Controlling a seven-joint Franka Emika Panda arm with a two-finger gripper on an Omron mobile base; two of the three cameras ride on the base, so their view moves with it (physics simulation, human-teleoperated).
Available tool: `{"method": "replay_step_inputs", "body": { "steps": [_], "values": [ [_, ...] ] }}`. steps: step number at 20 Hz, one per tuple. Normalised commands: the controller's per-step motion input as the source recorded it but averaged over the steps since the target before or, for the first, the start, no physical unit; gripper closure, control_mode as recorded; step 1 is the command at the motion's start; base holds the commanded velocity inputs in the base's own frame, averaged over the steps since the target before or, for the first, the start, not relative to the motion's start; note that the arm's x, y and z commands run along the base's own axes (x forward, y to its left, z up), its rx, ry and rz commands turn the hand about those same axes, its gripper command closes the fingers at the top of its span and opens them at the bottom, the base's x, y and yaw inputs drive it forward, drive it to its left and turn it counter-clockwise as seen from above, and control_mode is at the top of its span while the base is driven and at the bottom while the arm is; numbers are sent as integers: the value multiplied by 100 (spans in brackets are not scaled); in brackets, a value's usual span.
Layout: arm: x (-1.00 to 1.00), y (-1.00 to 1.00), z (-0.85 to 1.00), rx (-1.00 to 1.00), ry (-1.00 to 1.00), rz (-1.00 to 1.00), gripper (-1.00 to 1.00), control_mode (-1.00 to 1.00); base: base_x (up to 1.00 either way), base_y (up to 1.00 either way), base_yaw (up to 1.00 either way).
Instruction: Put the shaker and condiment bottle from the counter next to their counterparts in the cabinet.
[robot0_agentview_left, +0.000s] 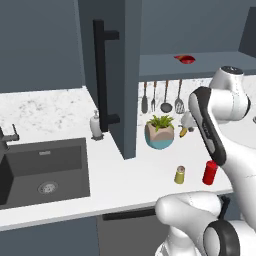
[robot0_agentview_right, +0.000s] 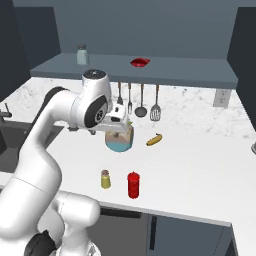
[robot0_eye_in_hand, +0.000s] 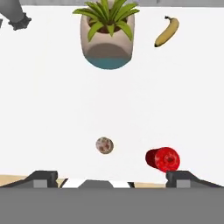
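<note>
White worktop lies under the hand, which hangs wide open and holds nothing. Just ahead stands the shaker, the condiment bottle at its right, probably awaiting pickup.

A potted plant stands on the worktop with a banana lying just beside it. Four utensils hang on the wall behind. A soap dispenser stands near the sink.
</note>
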Motion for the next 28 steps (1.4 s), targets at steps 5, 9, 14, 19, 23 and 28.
{"method": "replay_step_inputs", "body": {
  "steps": [5,9,14,19,23,28],
  "values": [
    [-80,-43,-53,0,-10,0,-100,-100,0,0,0],
    [-86,-45,-75,0,-1,0,-100,-100,0,0,0],
    [-7,-3,-4,4,0,0,-100,-100,0,0,0],
    [0,-26,-28,0,0,0,-100,-100,0,0,0],
    [0,-39,-57,0,9,0,-100,-100,0,0,0],
    [0,-3,-2,5,0,0,-100,-100,0,0,0]
  ]
}}
